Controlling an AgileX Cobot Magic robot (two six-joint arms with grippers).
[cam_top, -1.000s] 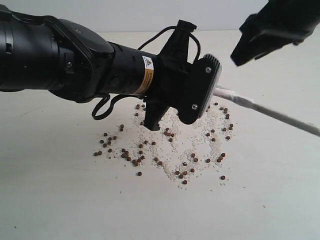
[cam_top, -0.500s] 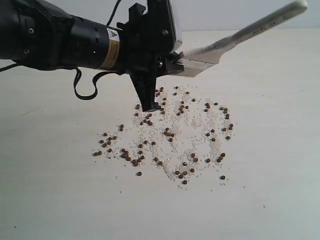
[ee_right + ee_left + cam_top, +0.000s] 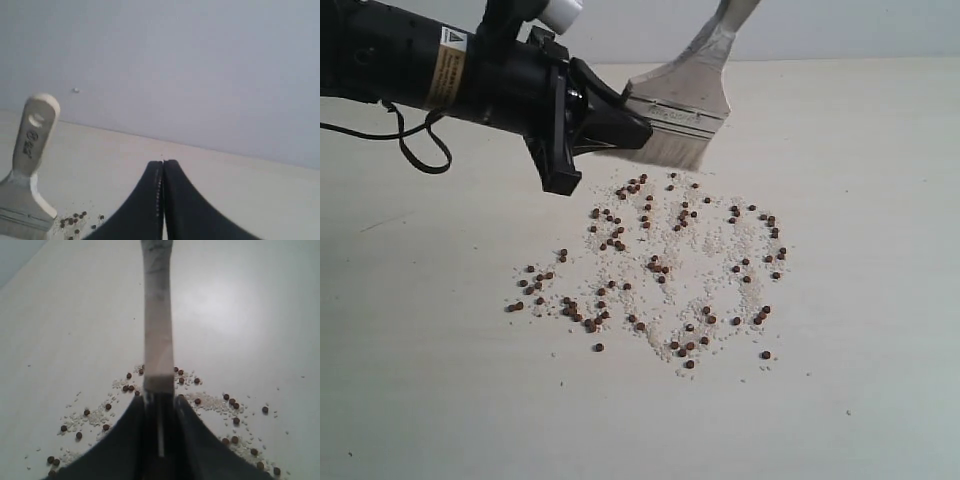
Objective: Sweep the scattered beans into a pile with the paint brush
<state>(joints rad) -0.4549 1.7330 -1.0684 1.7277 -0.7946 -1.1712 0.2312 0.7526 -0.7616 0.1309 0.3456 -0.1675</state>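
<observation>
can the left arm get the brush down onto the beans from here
Probably yes: the left gripper holds the paint brush bristles-down in the air, well clear of the beans, and nothing stands between them.

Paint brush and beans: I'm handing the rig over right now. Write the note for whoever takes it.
Left gripper: shut on the paint brush at its head, bristles pointing down in the air, well above the table.
Right gripper: shut, empty, raised off the table.
Beans: spread loosely in a wide patch among whitish grains.
Done: brush grasped.
Left: all the sweeping; no pile yet.
</observation>
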